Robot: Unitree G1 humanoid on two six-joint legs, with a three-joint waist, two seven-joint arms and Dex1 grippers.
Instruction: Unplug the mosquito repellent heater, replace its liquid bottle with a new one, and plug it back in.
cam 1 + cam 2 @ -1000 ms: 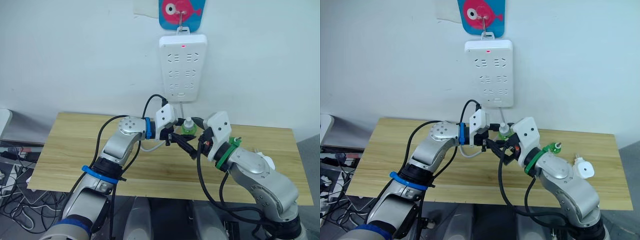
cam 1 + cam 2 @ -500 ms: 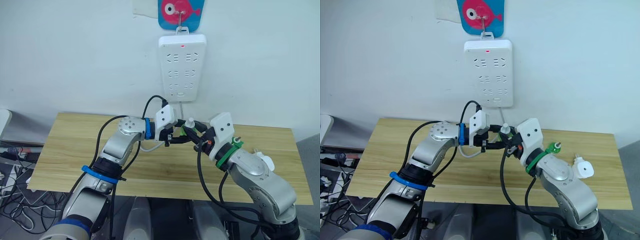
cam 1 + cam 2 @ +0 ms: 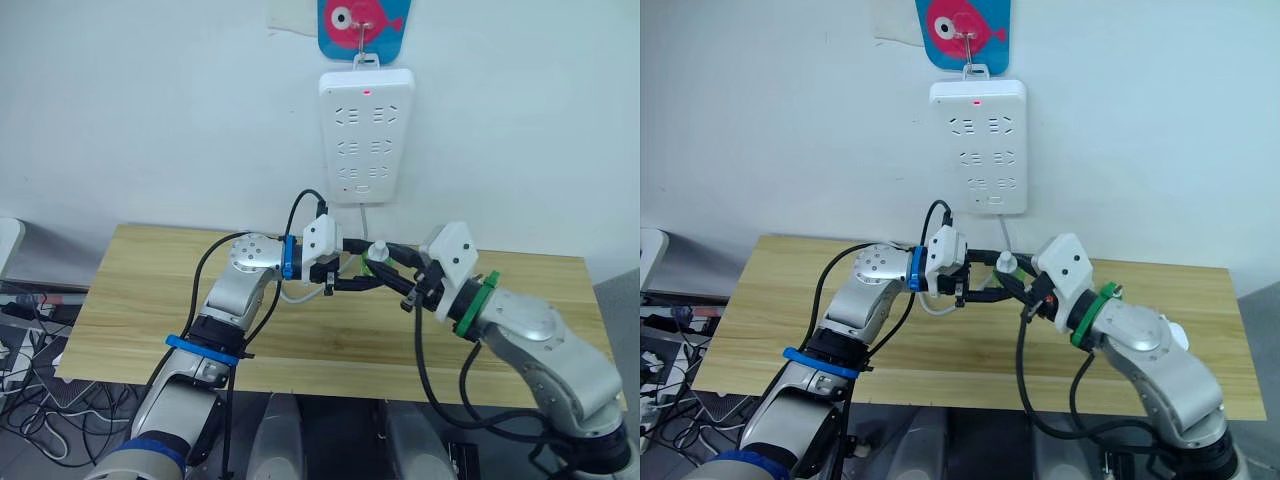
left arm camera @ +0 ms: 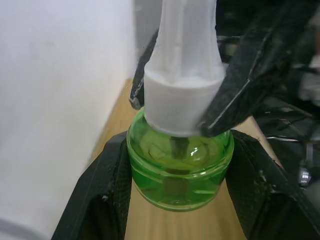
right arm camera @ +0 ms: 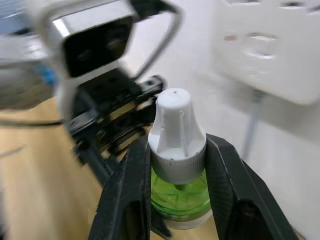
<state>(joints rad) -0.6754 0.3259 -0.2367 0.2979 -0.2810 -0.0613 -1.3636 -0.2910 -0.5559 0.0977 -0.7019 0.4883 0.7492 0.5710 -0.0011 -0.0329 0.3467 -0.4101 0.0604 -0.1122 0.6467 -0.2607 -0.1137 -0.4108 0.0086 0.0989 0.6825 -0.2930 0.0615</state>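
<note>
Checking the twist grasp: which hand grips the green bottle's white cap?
The right hand; the left hand clamps the clear green bottle by its body instead.

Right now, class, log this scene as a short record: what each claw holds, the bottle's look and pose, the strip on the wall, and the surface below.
left claw: shut on bottle's green glass body
right claw: shut on bottle's white cap
bottle: green liquid, white cap, upright, held between both claws above the table
power strip: white, hung on wall, red light on, sockets empty
table: light wood, against wall
</note>
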